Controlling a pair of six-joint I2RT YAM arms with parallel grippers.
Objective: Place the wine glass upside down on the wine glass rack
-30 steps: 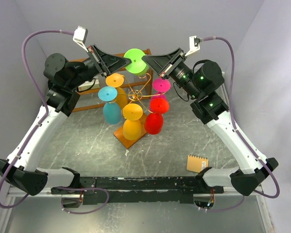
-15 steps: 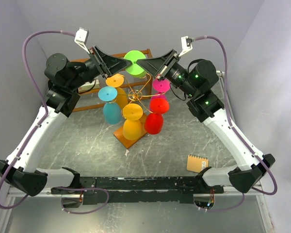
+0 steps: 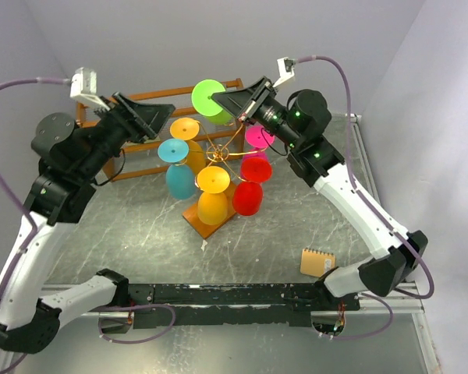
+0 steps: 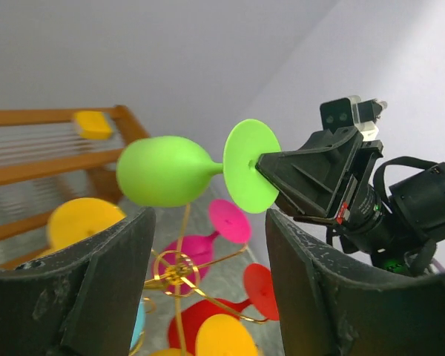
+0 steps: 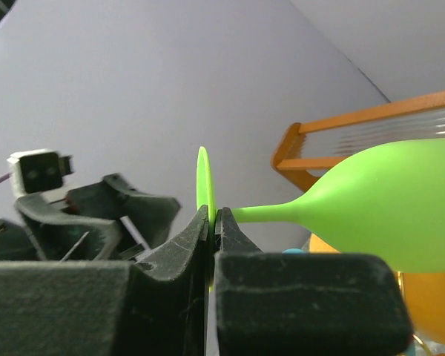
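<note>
Wine glass (image 3: 208,97) sits at 12 o'clock over the wine glass rack (image 3: 214,155). The right gripper (image 3: 221,98) pinches its foot with the stem off vertical. The left gripper (image 3: 162,121) is spread at 9 o'clock. I judge the right arm nearer.

Six plastic stemmed glasses: one lime-green wine glass (image 3: 207,98), one magenta glass (image 3: 259,137), one red glass (image 3: 249,198), one turquoise glass (image 3: 179,181), and two orange-yellow, the rear orange-yellow glass (image 3: 185,128) and the front orange-yellow glass (image 3: 212,208). One gold wire wine glass rack (image 3: 203,224). One brown wooden slatted shelf (image 3: 179,89). One tan spiral notepad (image 3: 317,262).
</note>
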